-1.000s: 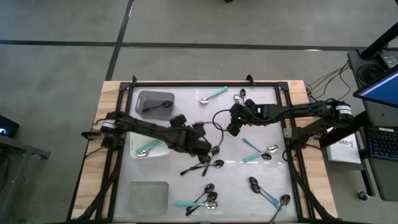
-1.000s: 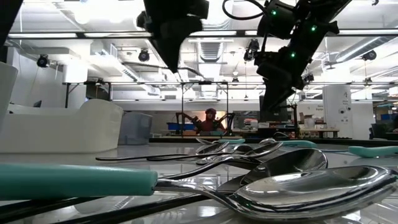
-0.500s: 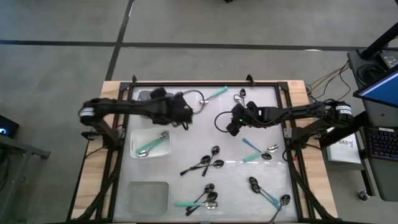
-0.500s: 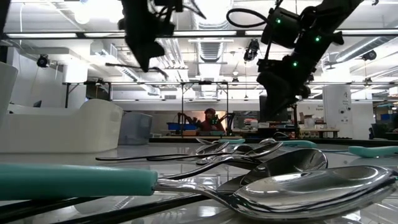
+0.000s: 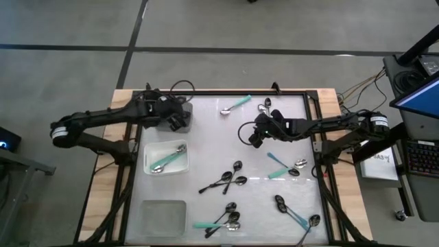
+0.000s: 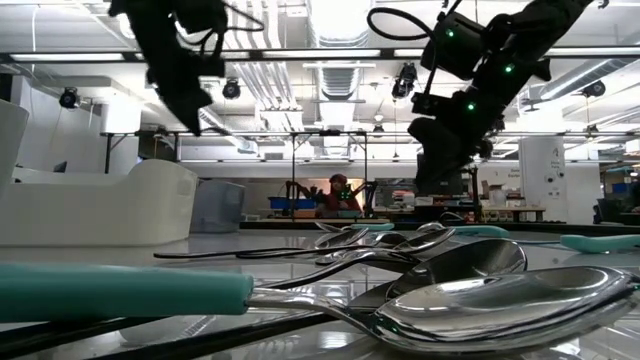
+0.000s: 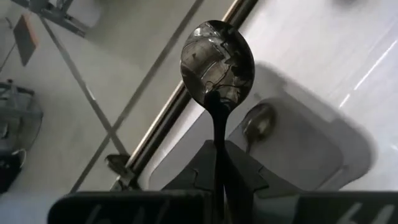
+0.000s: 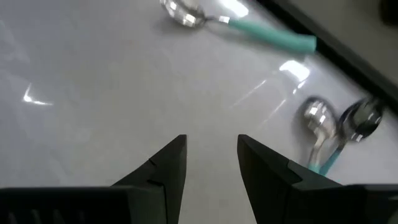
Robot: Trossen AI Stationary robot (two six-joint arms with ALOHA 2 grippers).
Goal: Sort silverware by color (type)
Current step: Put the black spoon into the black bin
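My left gripper [image 5: 177,118] hovers above the grey bin [image 5: 164,108] at the table's far left, shut on an all-dark spoon [image 7: 217,62]. One spoon [image 7: 258,121] lies inside that bin. My right gripper [image 5: 255,140] hangs open over bare table right of centre, its fingers [image 8: 165,165] empty. Loose spoons lie flat on the table: a black cluster [image 5: 230,180] at the middle, more [image 5: 226,218] near the front, some with teal handles [image 5: 285,168] on the right, one teal-handled [image 5: 236,104] at the far edge. My left gripper pinches the spoon's black handle [image 7: 219,134] between its two fingers. The spoon runs along the fingers, and its glossy bowl [image 7: 217,59] sticks out past them. The spoon is lifted clear, over the grey bin's wall.
A white bin [image 5: 164,159] with two teal-handled spoons sits near the left edge, and a clear bin [image 5: 163,216] sits at the near left. A black frame [image 5: 226,92] edges the table. In the low view a person [image 6: 338,190] shows far behind.
My left gripper has travelled from the spoon cluster at the table's middle toward the far left corner, rising and carrying the dark spoon lifted clear, and now stands over the grey bin. My right gripper has stayed open and almost still.
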